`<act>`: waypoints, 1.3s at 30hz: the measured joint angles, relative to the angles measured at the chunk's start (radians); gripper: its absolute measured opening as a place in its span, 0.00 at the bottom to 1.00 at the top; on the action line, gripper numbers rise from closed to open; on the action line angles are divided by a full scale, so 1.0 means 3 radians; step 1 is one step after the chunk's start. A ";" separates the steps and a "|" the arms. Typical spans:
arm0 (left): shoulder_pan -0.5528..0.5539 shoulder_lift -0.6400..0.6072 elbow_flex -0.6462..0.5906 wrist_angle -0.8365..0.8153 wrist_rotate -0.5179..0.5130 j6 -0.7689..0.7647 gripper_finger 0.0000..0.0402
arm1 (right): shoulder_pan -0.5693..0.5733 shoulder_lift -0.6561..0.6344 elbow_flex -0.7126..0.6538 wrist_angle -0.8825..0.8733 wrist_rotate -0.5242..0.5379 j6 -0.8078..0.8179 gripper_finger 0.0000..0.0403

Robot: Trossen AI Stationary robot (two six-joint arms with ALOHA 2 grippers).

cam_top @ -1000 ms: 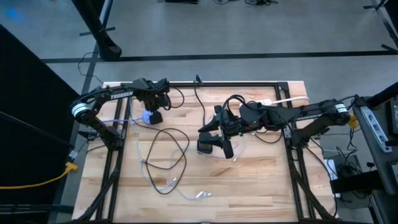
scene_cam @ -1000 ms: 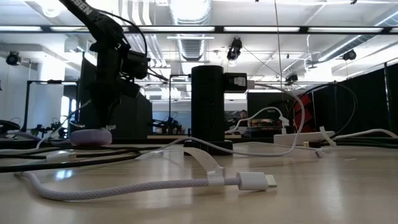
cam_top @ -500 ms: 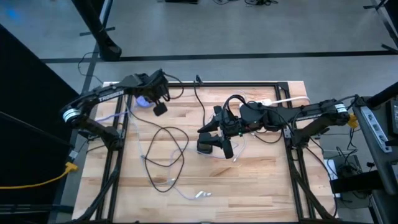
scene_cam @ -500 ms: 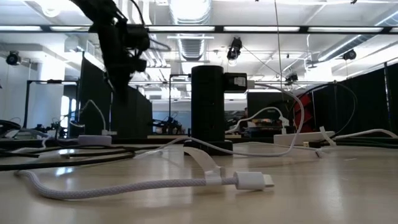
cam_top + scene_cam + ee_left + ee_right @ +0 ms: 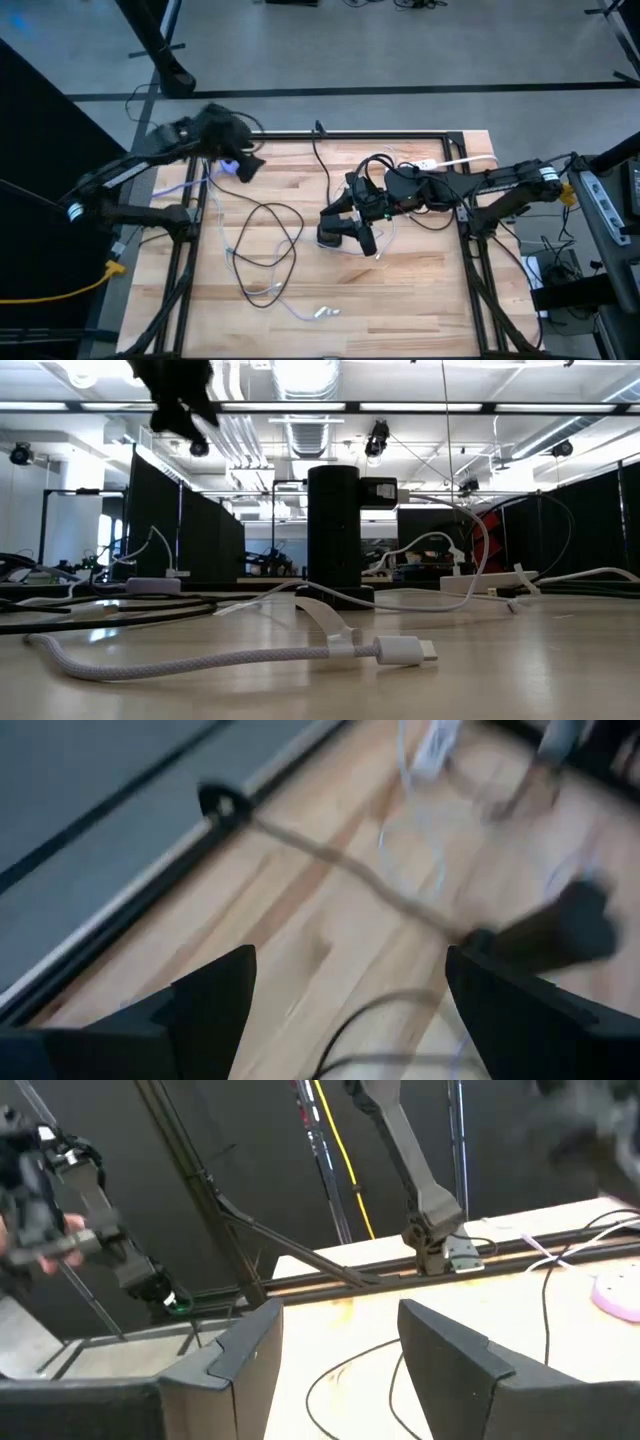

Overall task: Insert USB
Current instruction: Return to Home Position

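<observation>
A black cylindrical tower (image 5: 328,237) stands upright on the wooden table (image 5: 420,300); it also shows in the low view (image 5: 333,530). A lavender puck (image 5: 232,167) with a white lead lies flat near the far left corner, also in the low view (image 5: 147,585). A white braided cable ends in a plug (image 5: 405,651) at the near side. My left gripper (image 5: 247,165) is open and empty, raised above the far left corner, its fingers wide apart in the left wrist view (image 5: 350,990). My right gripper (image 5: 352,222) is open and empty beside the tower, as the right wrist view (image 5: 340,1340) shows.
A black cable loop (image 5: 268,232) and thin white cables (image 5: 262,292) with a small plug (image 5: 325,313) lie left of centre. A white power strip (image 5: 450,162) lies at the far right. Black frame rails (image 5: 380,135) run along the table's edges.
My left gripper has come up off the lavender puck and drawn back toward the table's far left corner, rising high. The puck has ended up a little nearer the far edge, lying flat. My right arm has kept still.
</observation>
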 joint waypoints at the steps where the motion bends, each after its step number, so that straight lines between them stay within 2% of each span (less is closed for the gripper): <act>1: -0.0006 -0.0071 0.0063 -0.0010 0.0013 -0.0079 0.78 | 0.0003 0.0000 0.0000 -0.0031 0.0000 0.0013 0.46; 4: -0.0014 -0.0292 0.0253 -0.0138 0.0050 -0.0018 0.78 | 0.0010 0.0000 0.0000 -0.0080 -0.0001 0.0021 0.46; 7: -0.0020 -0.0485 0.0392 -0.0105 0.0059 -0.0279 0.78 | -0.0008 0.0001 0.0000 -0.0052 0.0000 -0.0168 0.46; 12: -0.0060 -0.0712 0.0352 -0.0058 0.0067 -0.0298 0.78 | -0.0012 0.0003 0.0000 -0.0055 0.0007 -0.0261 0.46; 15: -0.0065 -0.0780 0.0261 0.0034 0.0281 -0.0261 0.78 | -0.0011 0.0003 0.0000 -0.0055 0.0004 -0.0274 0.46; 20: -0.0074 -0.0738 0.0198 0.0069 0.0776 -0.0108 0.78 | -0.0011 0.0003 0.0000 -0.0054 0.0000 -0.0279 0.46; 39: -0.0071 -0.0596 0.0196 0.0150 0.0785 -0.0026 0.78 | -0.0011 0.0004 0.0003 -0.0051 -0.0017 -0.0277 0.46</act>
